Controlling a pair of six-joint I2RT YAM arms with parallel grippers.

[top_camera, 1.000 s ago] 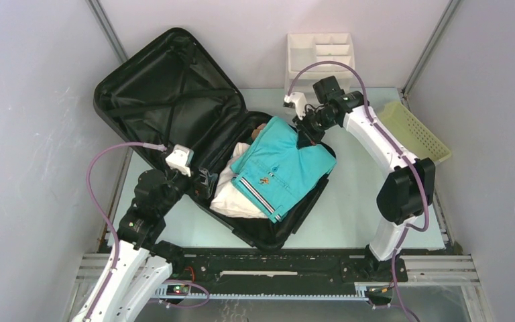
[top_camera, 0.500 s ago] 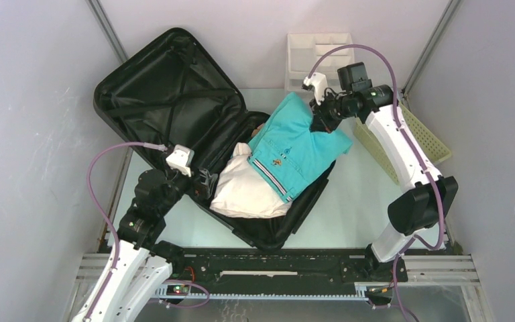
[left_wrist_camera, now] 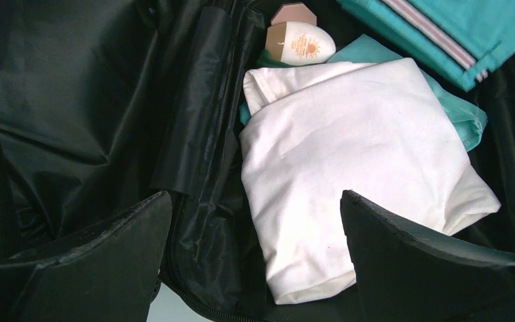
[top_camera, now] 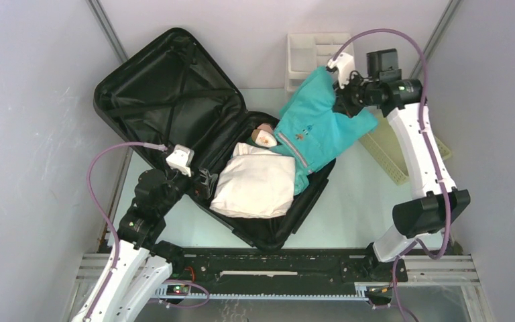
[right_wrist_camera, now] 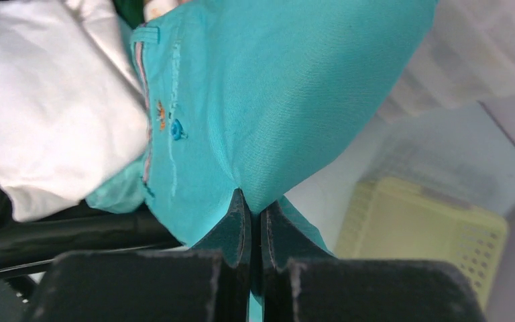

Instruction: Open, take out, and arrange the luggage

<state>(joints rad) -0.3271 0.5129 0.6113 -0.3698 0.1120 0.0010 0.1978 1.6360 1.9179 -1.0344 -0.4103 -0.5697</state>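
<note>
From above, the teal garment [top_camera: 315, 124] pinched in my right gripper [right_wrist_camera: 255, 215] covers part of the white drawer organizer [top_camera: 308, 54] and one end of the yellow basket [top_camera: 383, 155]. My fingertips there are buried in its fabric. My right wrist view shows the basket and organizer only as blurs. The bottom edge cuts off the fingers of my left gripper [left_wrist_camera: 255, 198]. I cannot read the print on the small bottle [left_wrist_camera: 300, 43]. The folded white cloth [left_wrist_camera: 355, 168] hides the luggage [top_camera: 167, 94] floor beneath it.

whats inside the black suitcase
In the suitcase: folded white cloth, small cream bottle beside it, lower end of the teal garment. Whatever lies beneath the white cloth is covered.
</note>
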